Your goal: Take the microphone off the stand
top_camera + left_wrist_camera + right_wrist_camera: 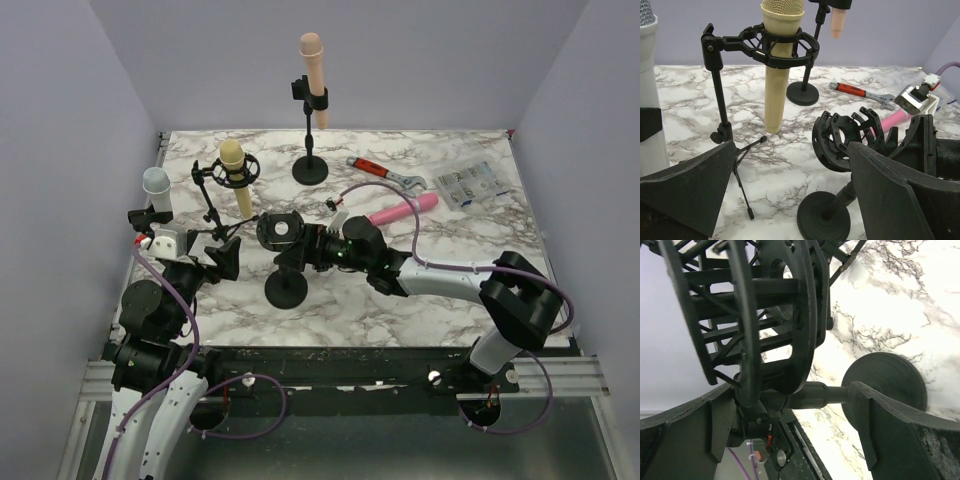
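Risk: tall black stand with round foot and cage ring on top (286, 288), by near edge of white marble tabletop (440, 300), may tip if right tool (792, 396) tugs sideways. Falling, could hit thin black three-leg stand (720, 100) holding cream microphone, by left edge.

Right tool: open wide, one finger above the other, beside black stand's pole; touching or not, cannot tell.

Left tool (228, 257): open, holds nothing, near three-leg stand.

Long pink microphone (404, 209): lying flat mid-tabletop, toward right edge; seems already out of cage ring.
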{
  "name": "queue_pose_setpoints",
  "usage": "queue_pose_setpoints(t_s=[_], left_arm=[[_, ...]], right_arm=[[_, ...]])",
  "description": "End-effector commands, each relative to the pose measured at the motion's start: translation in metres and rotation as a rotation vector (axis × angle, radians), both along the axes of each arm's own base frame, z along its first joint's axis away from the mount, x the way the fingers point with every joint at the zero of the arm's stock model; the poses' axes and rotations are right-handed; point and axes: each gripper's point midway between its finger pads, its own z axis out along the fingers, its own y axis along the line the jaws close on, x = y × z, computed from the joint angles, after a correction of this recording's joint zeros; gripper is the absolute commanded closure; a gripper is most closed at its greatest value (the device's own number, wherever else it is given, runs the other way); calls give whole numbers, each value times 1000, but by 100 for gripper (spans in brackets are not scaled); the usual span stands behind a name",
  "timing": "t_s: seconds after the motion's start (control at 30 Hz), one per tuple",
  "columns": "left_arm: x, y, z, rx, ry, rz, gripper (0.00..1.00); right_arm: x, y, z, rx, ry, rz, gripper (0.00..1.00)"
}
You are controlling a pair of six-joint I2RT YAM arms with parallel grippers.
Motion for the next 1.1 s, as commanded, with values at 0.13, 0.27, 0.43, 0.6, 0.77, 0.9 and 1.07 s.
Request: queue_pose_setpoints(t_s=[0.13,0.27,0.43,0.6,0.77,0.9,1.07], left_arm=[[-1,0,5,-5,-14,-2,1],[-1,0,5,-6,-16,-2,1],[-2,0,5,-7,-17,-2,1],[-2,2,5,-9,-14,8,1],[-3,6,4,-16,-11,31,1],[-3,13,9,-41,-18,70,1],[-5,22,18,-65,51,128,1]], right_arm=[[8,-25,10,-190,-129,-43,0],[8,-30,31,-173,-183,-46,0],[-2,-29,40,-144,-209,5,0],[-15,-27,49,-81,-234,67,0],[-11,-35,62,-93,-285,29,0],[0,-46,69,-150,-304,-37,0],[0,-57,85,-142,-327,-73,0]])
